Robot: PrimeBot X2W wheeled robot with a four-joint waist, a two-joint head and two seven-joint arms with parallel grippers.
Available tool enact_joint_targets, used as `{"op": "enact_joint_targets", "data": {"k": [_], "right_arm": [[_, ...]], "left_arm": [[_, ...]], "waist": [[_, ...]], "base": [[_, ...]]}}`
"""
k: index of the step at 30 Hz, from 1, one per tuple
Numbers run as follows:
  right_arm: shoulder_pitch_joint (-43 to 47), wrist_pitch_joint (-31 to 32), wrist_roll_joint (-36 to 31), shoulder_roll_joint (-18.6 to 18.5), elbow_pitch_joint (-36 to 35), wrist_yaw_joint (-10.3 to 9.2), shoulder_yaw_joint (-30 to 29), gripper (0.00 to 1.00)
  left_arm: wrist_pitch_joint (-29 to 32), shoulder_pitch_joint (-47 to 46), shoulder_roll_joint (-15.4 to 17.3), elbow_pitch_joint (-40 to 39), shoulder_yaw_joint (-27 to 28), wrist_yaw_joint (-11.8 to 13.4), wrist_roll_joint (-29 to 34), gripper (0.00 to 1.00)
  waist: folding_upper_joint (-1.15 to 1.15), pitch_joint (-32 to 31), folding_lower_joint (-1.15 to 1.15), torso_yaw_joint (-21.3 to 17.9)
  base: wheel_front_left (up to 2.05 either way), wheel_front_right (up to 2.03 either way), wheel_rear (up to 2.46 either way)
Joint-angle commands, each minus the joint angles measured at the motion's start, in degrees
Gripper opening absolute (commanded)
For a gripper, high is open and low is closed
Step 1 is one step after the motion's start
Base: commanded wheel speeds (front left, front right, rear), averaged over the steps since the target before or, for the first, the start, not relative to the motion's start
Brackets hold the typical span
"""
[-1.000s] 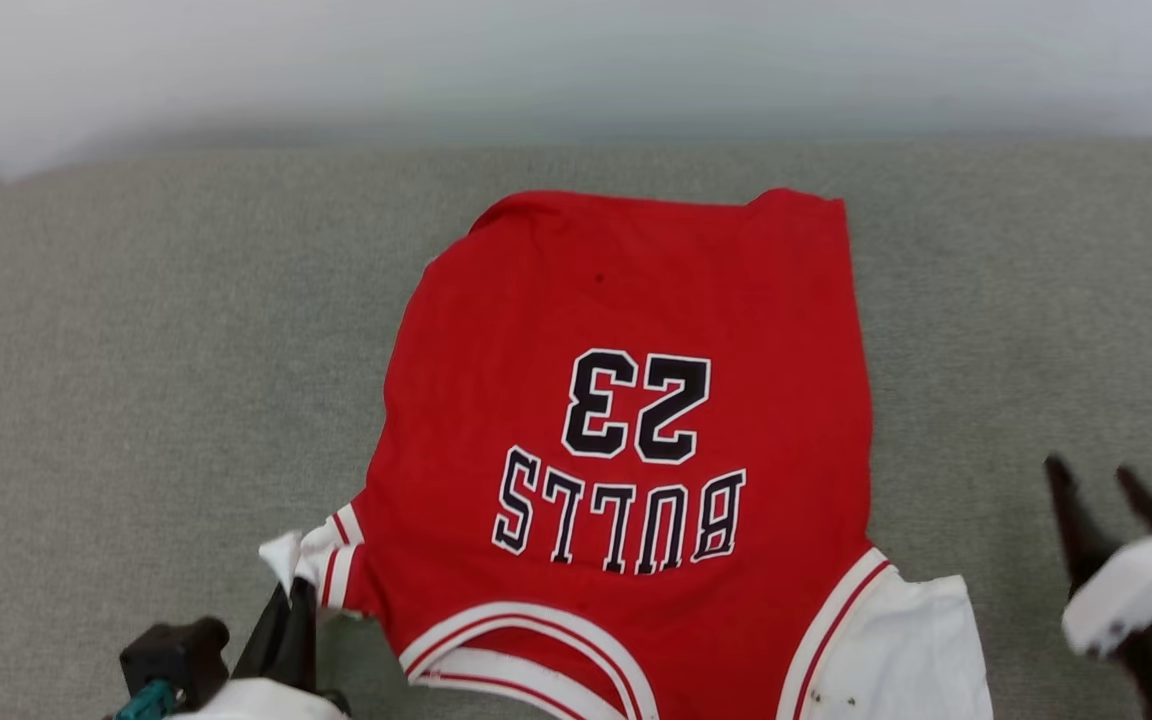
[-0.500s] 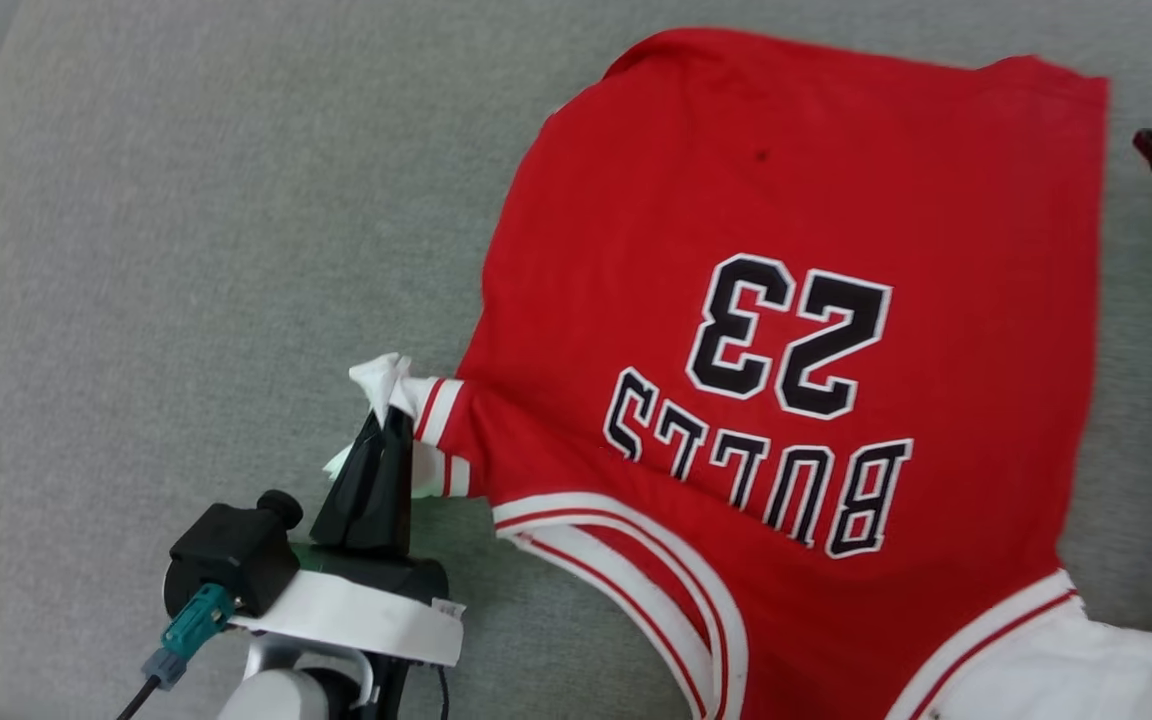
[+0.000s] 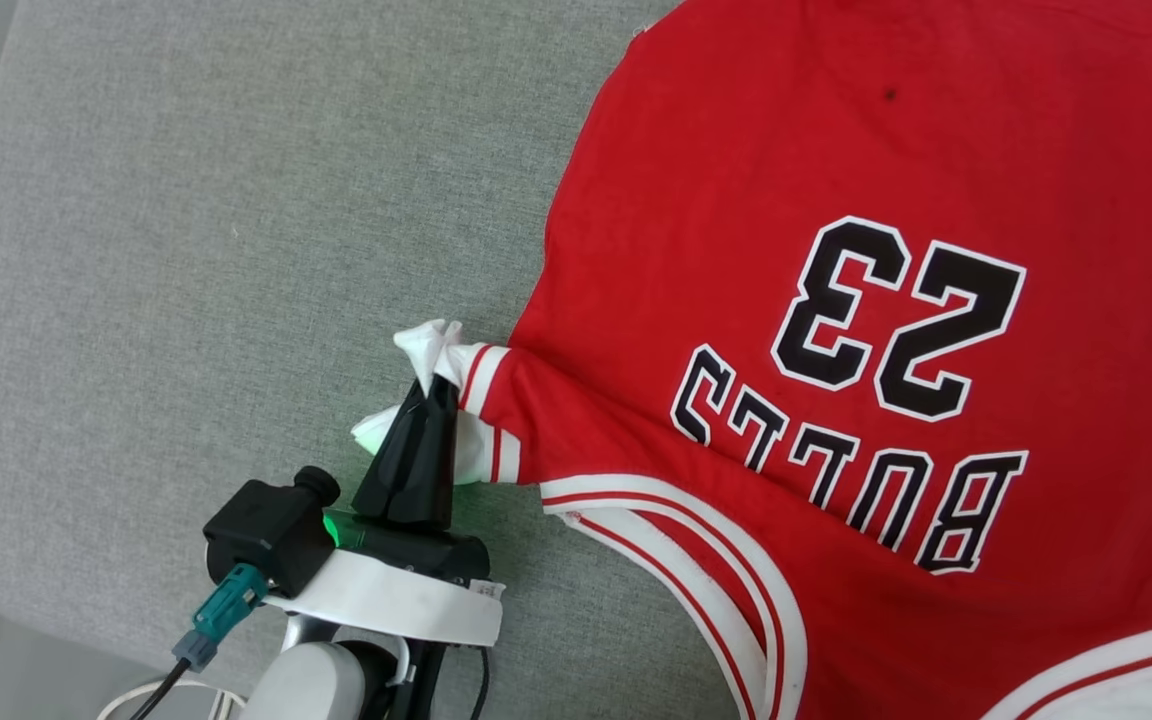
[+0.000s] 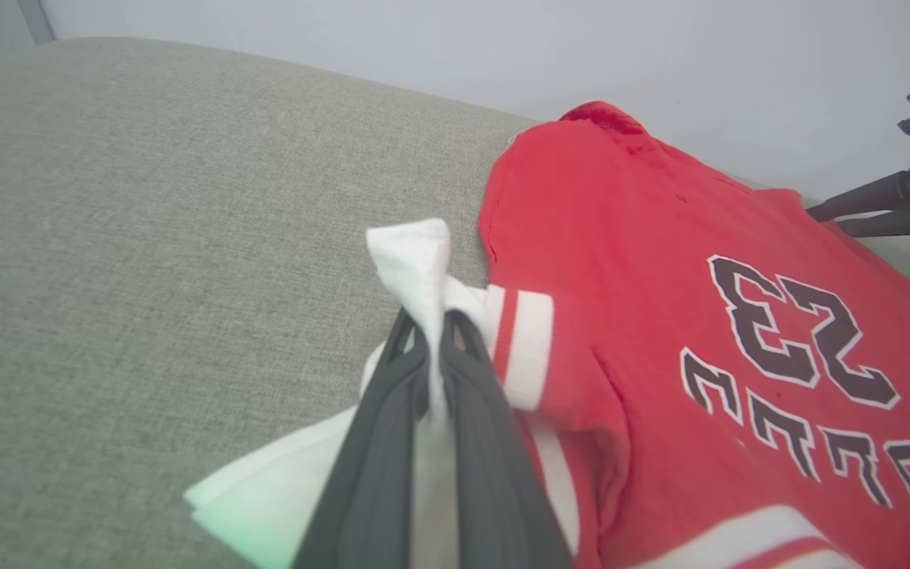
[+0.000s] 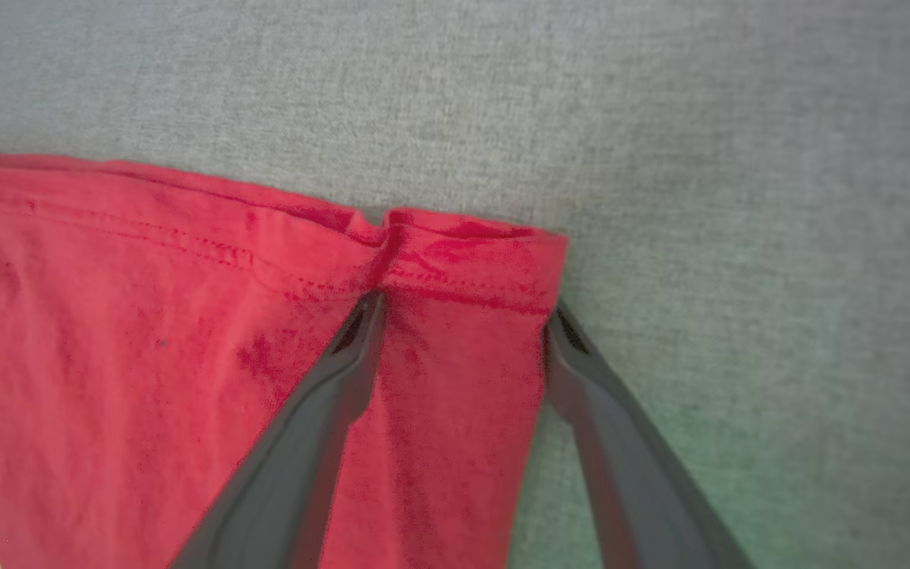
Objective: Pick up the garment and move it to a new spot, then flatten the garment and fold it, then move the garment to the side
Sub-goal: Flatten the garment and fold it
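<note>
Garment [image 3: 836, 250] lies print-up on the grey cushion [image 3: 186, 250] in the head view, with its hem toward the cushion's far edge and its near white sleeve [image 3: 426, 345] bunched up. Your left pincer [image 3: 433, 385] is clenched on that sleeve, just beside the striped trim. I judge this to be the flattening step, with folding not yet begun.

From the left wrist, you see the sleeve's white cloth pinched between the two dark fingers and poking out past their tips. The red body runs off to the right.

From the right wrist, your right pincer [image 5: 464, 307] stands released, straddling the hem corner. One finger is on red cloth and the other is just off the side edge, over the cushion. Next you would likely need to close there, then draw both pincers apart to pull the wrinkles out.
</note>
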Motion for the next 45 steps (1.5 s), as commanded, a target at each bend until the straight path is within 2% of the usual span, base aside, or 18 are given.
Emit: {"op": "enact_joint_targets", "data": {"k": [1,5,13,19,24,31,36,39,40,41,42,45], "right_arm": [[5.4,3.4,-0.4,3.5,4.7,-0.04,0.3,0.0],[5.3,2.4,-1.2,3.8,2.9,-0.03,0.7,0.0],[5.0,-2.6,1.4,-1.1,-5.0,-0.03,3.7,0.0],[13.5,-2.5,5.0,-5.0,-13.6,-0.04,6.2,0.0],[26.6,-1.7,7.0,-6.2,-20.1,-0.04,5.0,0.0],[49.5,-1.9,7.5,-3.0,-27.2,-0.04,-0.4,0.0],[63.0,-2.9,7.1,2.8,-30.6,-0.05,-4.1,0.0],[69.3,-3.2,7.4,7.6,-31.7,-0.04,-4.9,0.0],[71.0,-3.3,7.7,9.0,-32.0,-0.04,-5.1,0.12],[72.5,-3.7,7.6,10.2,-32.1,-0.04,-5.0,0.35],[73.5,-4.4,8.0,11.2,-32.3,-0.04,-5.1,1.0],[73.8,-7.3,9.7,13.0,-32.6,-0.04,-5.5,1.0]], "left_arm": [[-0.3,-0.6,0.0,0.3,0.2,0.0,-0.4,0.0],[-0.1,-0.5,0.4,1.3,0.8,0.4,-0.7,0.0],[1.2,1.5,1.6,3.3,1.4,1.0,-1.4,0.0],[1.8,4.8,3.5,4.0,3.4,2.6,-1.9,0.0],[3.1,7.7,5.2,4.1,4.9,3.8,-2.6,0.0],[4.8,11.6,7.0,3.5,6.9,5.5,-3.8,0.0],[5.8,13.9,8.0,2.1,7.6,6.4,-4.3,0.0],[6.7,14.6,8.5,1.5,7.6,6.5,-4.3,0.0],[6.9,14.9,8.6,1.5,7.6,6.6,-4.4,0.0],[7.2,15.1,8.7,1.5,7.6,6.7,-4.5,0.0],[7.3,15.3,8.7,1.5,7.6,6.8,-4.6,0.0],[7.1,15.4,8.7,1.2,7.8,6.7,-4.9,0.0]], "waist": [[0.0,-0.3,-0.01,-0.2],[0.0,-1.8,-0.01,-0.8],[0.0,-8.3,-0.01,-3.0],[0.0,-14.3,-0.01,-7.5],[0.0,-19.2,-0.01,-12.2],[0.0,-24.5,-0.01,-18.4],[0.0,-25.8,-0.01,-21.2],[0.0,-26.2,-0.01,-21.8],[0.0,-26.4,-0.01,-22.0],[0.0,-26.6,-0.01,-22.1],[0.0,-26.7,-0.01,-22.2],[0.0,-26.9,-0.01,-22.4]], "base": [[0.0,0.0,0.0],[0.0,0.0,0.0],[0.0,0.0,0.0],[0.0,0.0,0.0],[0.0,0.0,0.0],[0.0,0.0,0.0],[0.0,0.0,0.0],[0.0,0.0,0.0],[0.0,0.0,0.0],[0.0,0.0,0.0],[0.0,0.0,0.0],[0.0,0.0,0.0]]}}
